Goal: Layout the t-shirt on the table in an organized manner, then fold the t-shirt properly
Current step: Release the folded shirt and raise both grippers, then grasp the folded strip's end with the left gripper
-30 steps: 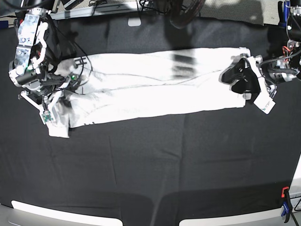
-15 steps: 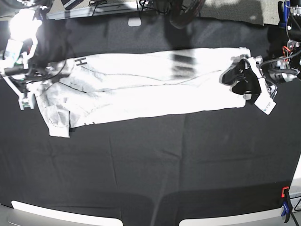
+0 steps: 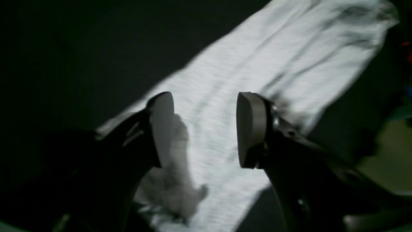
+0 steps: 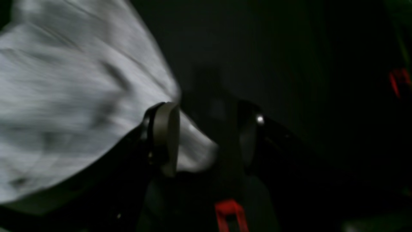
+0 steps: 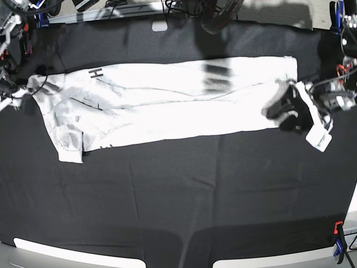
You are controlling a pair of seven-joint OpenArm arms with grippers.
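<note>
The t-shirt (image 5: pixel 167 103) lay flat on the black counter (image 5: pixel 178 195). It was folded into a long white strip that ran from left to right across the far half of the counter. Dark letters showed near its left end, and dark stripes sat near the middle of its far edge. The left end was bunchy, with one corner hanging down toward the near side.

The left tool (image 5: pixel 284 110) was at the right end of the shirt, well above the cloth. In the left wrist view the left tool (image 3: pixel 199 129) had its two grey pads wide apart. Only white shirt (image 3: pixel 244 83) showed between them, and they were not pinching anything.

The right arm was at the far left corner of the counter, mostly out of the base view. In the right wrist view the right tool (image 4: pixel 209 138) was open too. One pad sat just beside the edge of the shirt (image 4: pixel 74 96), and the other pad was over the dark counter (image 4: pixel 289 64). Nothing was caught between them. That picture was blurry.

An orange and blue clamp (image 5: pixel 338 243) stood at the near right corner.
</note>
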